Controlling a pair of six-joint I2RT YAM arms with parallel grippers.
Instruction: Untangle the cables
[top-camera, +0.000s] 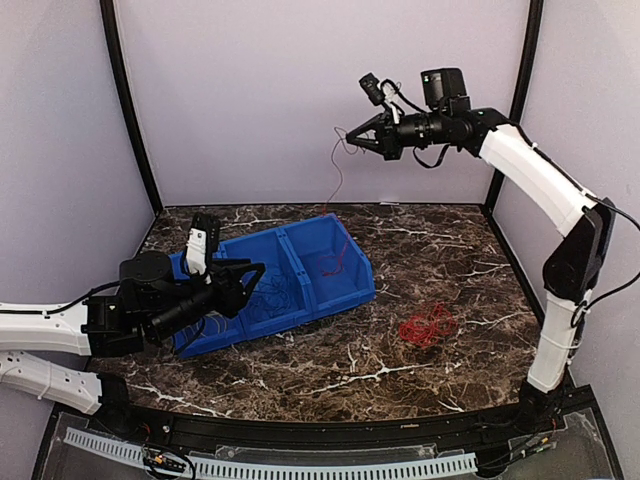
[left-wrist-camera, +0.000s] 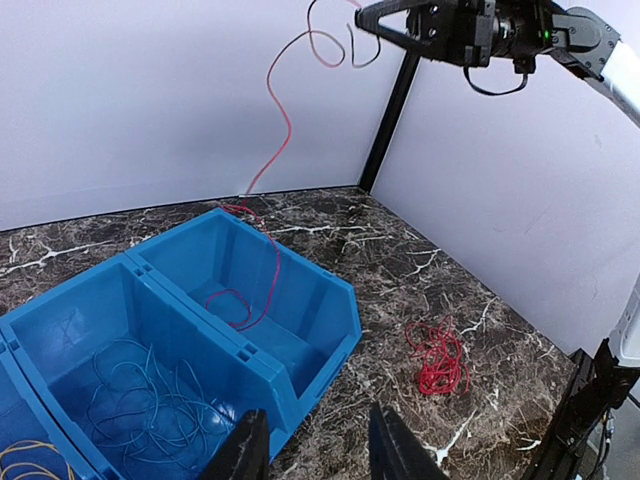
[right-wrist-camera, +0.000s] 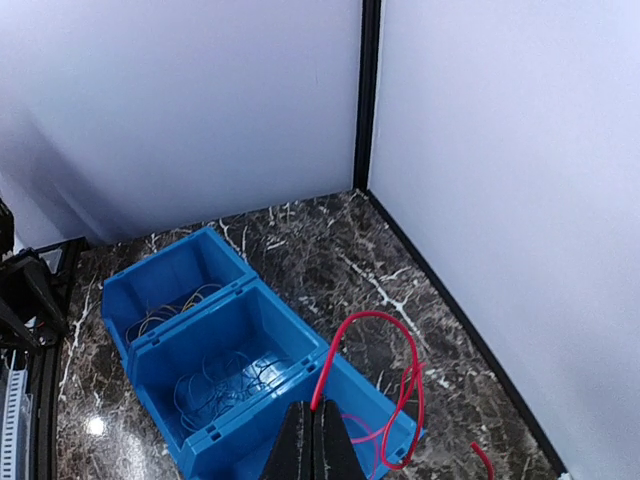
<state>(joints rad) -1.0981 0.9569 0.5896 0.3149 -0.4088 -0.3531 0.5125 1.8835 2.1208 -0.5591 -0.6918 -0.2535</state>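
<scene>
readable text: none | labels, brands: none | numbers, signs: none in any view

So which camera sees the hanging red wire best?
Left wrist view: the hanging red wire shows whole, from the right gripper down into the blue bin. Top view shows a faint thread; right wrist only a loop.

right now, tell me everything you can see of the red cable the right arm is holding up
The red cable is one thin, flexible, plastic-looking wire. Its upper end is pinched in the shut right gripper, high above the table, with a small curl beside the fingertips. From there it hangs in a loose wavy line into the end compartment of the blue bin, where its lower part lies in an open loop on the bin floor.
</scene>
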